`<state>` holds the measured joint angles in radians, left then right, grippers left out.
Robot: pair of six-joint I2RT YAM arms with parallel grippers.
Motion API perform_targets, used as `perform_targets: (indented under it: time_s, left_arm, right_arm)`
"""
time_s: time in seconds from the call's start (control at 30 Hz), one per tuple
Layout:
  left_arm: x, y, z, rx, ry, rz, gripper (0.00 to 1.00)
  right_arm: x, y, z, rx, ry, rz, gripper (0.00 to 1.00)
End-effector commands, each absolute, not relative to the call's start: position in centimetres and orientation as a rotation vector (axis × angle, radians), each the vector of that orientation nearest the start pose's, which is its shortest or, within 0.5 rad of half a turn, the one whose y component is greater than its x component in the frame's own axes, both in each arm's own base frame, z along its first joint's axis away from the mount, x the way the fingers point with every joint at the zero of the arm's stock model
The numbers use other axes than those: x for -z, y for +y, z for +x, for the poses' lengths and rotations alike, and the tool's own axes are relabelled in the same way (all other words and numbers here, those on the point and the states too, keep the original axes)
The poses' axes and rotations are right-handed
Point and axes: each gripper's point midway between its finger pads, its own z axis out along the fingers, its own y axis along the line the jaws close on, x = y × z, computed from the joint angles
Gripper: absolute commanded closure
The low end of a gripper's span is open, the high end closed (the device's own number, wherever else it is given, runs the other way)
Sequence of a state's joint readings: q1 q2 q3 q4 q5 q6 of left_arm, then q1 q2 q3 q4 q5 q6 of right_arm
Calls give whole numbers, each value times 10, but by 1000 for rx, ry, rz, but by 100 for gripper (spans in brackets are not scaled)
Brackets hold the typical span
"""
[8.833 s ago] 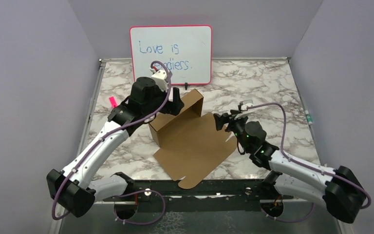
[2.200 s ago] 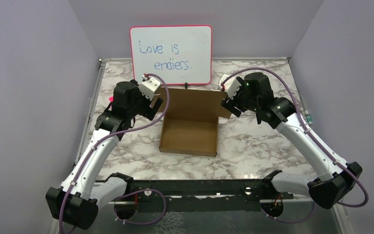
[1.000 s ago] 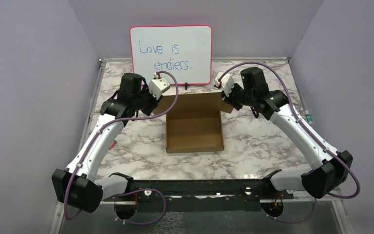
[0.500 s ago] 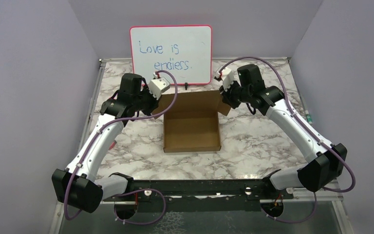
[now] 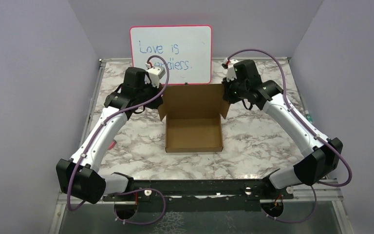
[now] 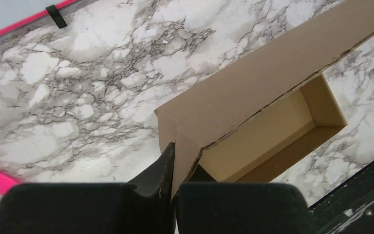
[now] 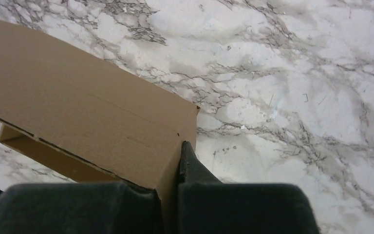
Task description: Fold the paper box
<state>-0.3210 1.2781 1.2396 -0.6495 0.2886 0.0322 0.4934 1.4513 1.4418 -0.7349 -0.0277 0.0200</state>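
- Your left gripper (image 6: 175, 165) is closed tight on the left side flap of the box (image 5: 193, 132) lid.
- Your right gripper (image 7: 174, 170) pinches the lid's right flap likewise.
- The box sits mid-table (image 5: 258, 141), its tray open upward and the lid standing at its far edge between both grippers, near the whiteboard (image 5: 171, 48).
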Motion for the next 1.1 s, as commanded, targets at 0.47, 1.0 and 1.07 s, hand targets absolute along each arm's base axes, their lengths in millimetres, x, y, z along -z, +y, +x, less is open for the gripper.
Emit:
perform_targets:
  time_s: [0.47,1.0,1.07]
  left_arm:
    - [-252,-165,343,620,2123,39,96]
    - [-237,-172,342,697,2099,-13,96]
    - [-233,-174,339,715,2101,-15,96]
  right_arm:
    - [-239,203,352,-469,2343,163,99]
    - [-237,205,382,-426,2260,238,99]
    - [-232,208,379,-443,2272,237,99]
